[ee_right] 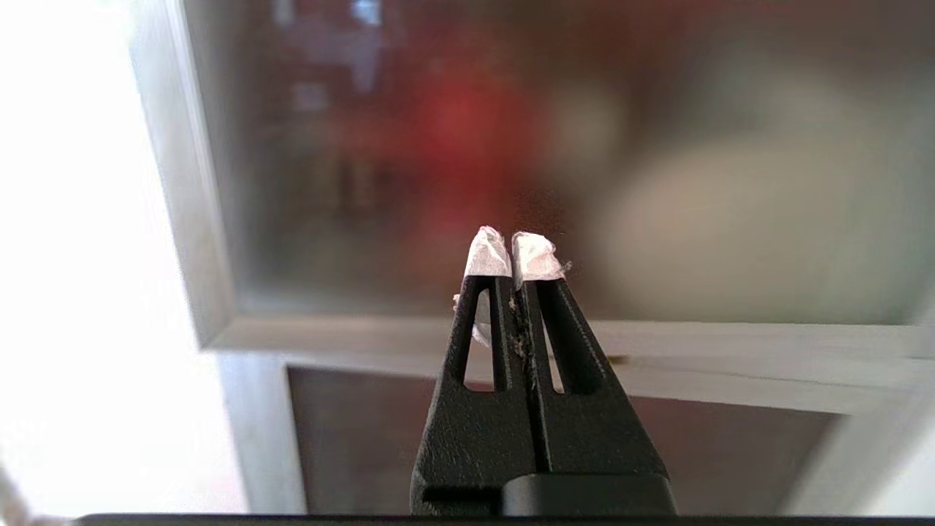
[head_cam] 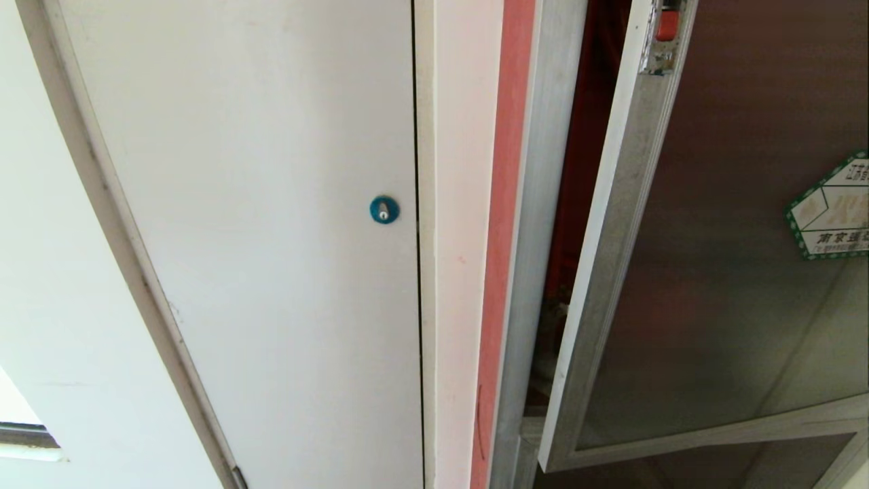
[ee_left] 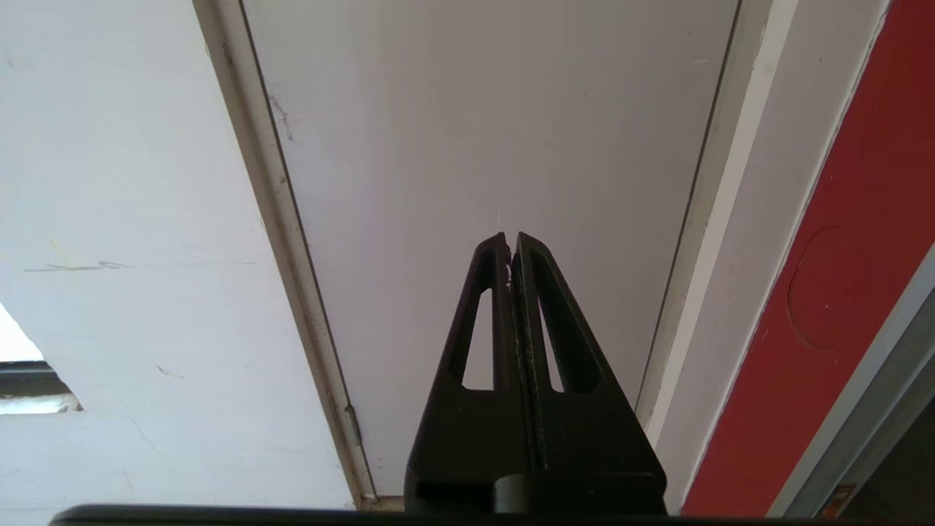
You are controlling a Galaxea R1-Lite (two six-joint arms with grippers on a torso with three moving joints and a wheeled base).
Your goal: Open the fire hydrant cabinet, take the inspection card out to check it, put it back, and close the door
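Observation:
The fire hydrant cabinet [head_cam: 536,238] has a silver aluminium frame, and its dark tinted glass door [head_cam: 713,272] stands slightly ajar. A narrow gap shows the dark red interior [head_cam: 577,170]. The door carries a green-bordered white sticker [head_cam: 831,207] and a small red latch [head_cam: 667,26] at its top edge. The inspection card is out of view. My right gripper [ee_right: 511,245], with white-taped tips, is shut and empty in front of the door's glass [ee_right: 730,183], apart from it. My left gripper [ee_left: 510,237] is shut and empty, facing the plain white door [ee_left: 475,131]. Neither arm shows in the head view.
A plain white door [head_cam: 271,238] with a blue round lock [head_cam: 384,209] fills the left. A red strip [head_cam: 502,238] runs between it and the cabinet frame. Below the glass door sits a smaller dark panel [ee_right: 365,438] in the same aluminium framing.

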